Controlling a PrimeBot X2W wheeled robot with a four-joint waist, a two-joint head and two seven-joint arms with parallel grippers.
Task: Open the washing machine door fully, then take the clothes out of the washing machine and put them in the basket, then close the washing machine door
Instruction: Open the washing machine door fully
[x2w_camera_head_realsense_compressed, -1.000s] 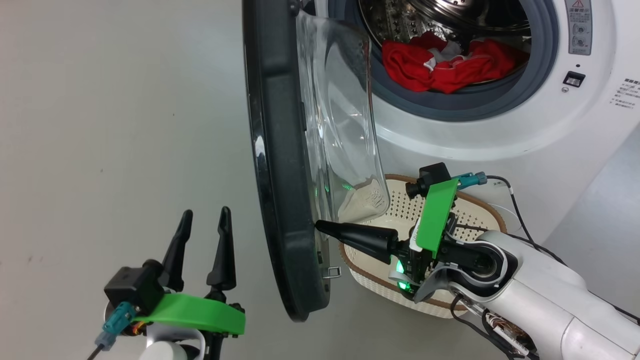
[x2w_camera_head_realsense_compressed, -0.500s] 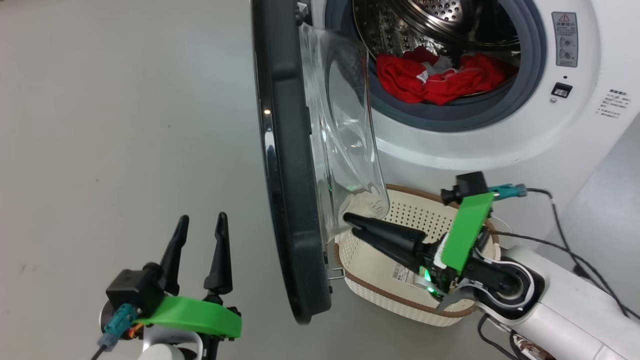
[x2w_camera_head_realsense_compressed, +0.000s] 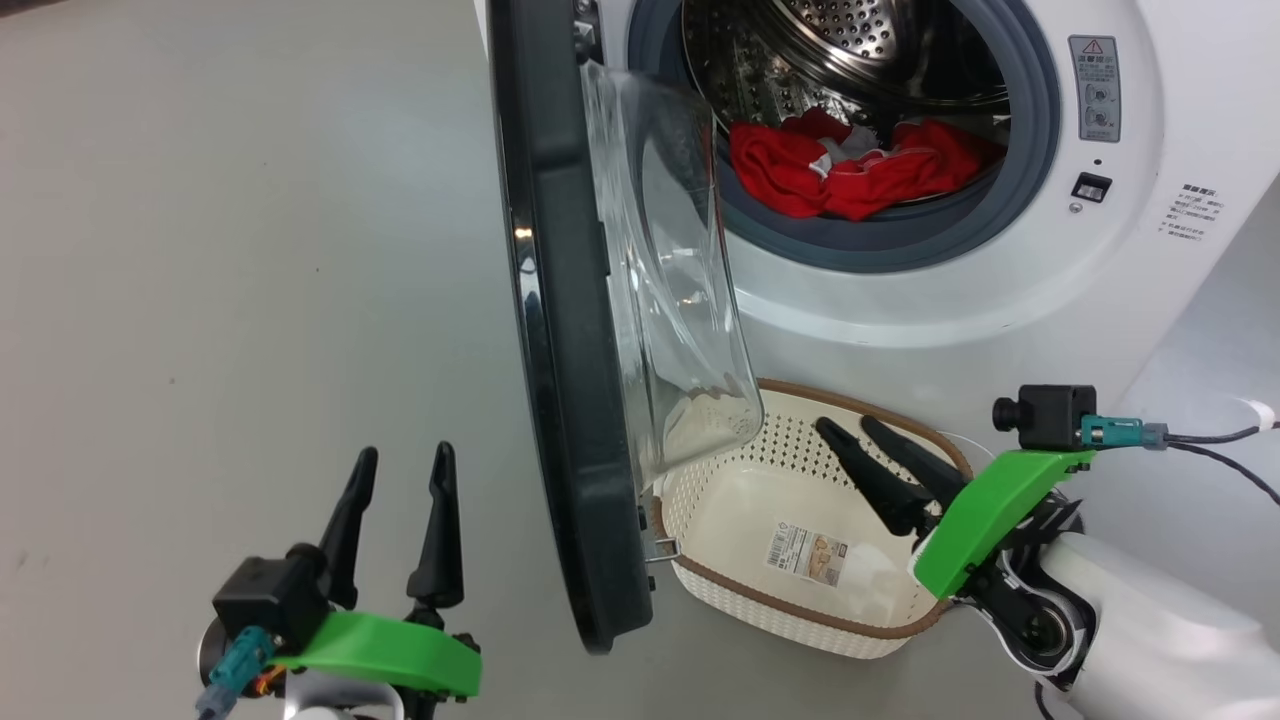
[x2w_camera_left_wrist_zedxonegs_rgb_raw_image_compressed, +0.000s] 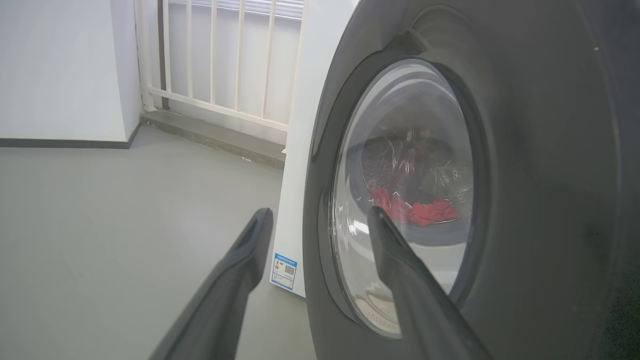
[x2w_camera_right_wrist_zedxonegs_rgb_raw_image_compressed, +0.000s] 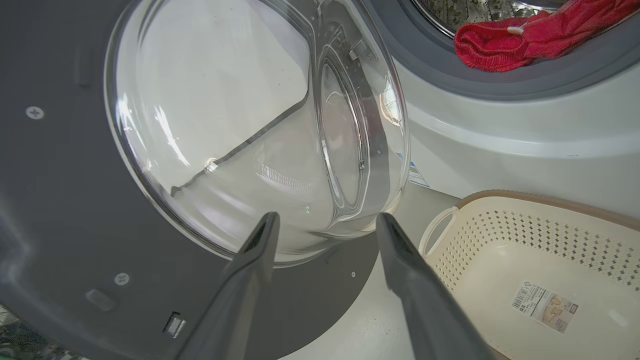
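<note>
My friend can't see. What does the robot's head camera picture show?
The washing machine door stands open, red clothes inside the drum. A cream basket sits on the floor below, the open right gripper over it, the open left gripper left of the door.

Head camera looks down; wrist cameras sit close to the washing machine door (x2w_camera_head_realsense_compressed: 560, 330) — left outside, right inside

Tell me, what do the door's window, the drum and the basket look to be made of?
Door window: likely clear glass, glossy, showing bright reflections. Drum: shiny metal, probably steel, punched with small holes. Basket: apparently cream plastic, dull finish, moulded holes, brown woven-look rim.
</note>
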